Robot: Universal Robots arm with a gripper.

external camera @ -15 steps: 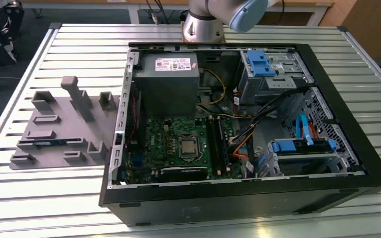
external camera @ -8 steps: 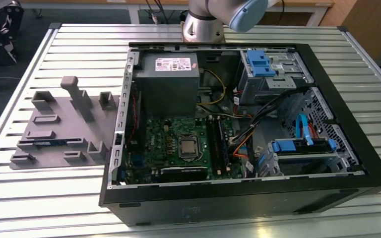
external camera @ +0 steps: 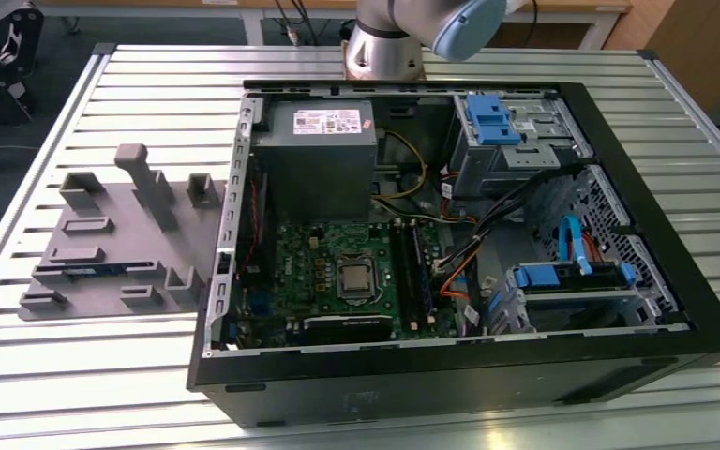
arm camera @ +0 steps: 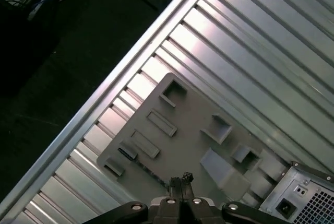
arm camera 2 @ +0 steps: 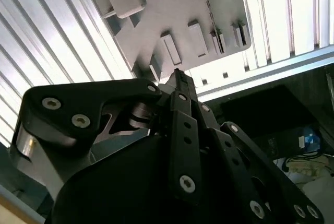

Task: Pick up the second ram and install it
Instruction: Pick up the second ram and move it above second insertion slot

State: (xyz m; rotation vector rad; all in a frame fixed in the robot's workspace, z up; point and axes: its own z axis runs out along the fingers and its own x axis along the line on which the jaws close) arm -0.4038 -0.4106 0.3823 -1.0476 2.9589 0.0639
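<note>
exterior view: the second ram (external camera: 91,271) sits unpicked in the holder tray (external camera: 123,234). first wrist view: your gripper (arm camera: 180,178), clenched empty, must open first.

An open computer case (external camera: 460,380) lies on its side on a slatted table (external camera: 85,375). Left and right below are the exterior view's.

Outside the case, just beside its left wall, a holder tray (external camera: 135,253) rests on the table. A memory stick (external camera: 91,272) stands on edge in the tray, level with the case's near half. Behind the case, at its far wall, stands the robot arm's base (external camera: 382,52).

Inside the case, the power supply box (external camera: 316,155) sits in the far left corner. The motherboard (external camera: 322,272) lies in the near left part, in front of that box, with memory slots (external camera: 408,272) along its right side. A far drive cage (external camera: 510,131) and a near drive cage (external camera: 573,286) stand along the case's right side.
</note>
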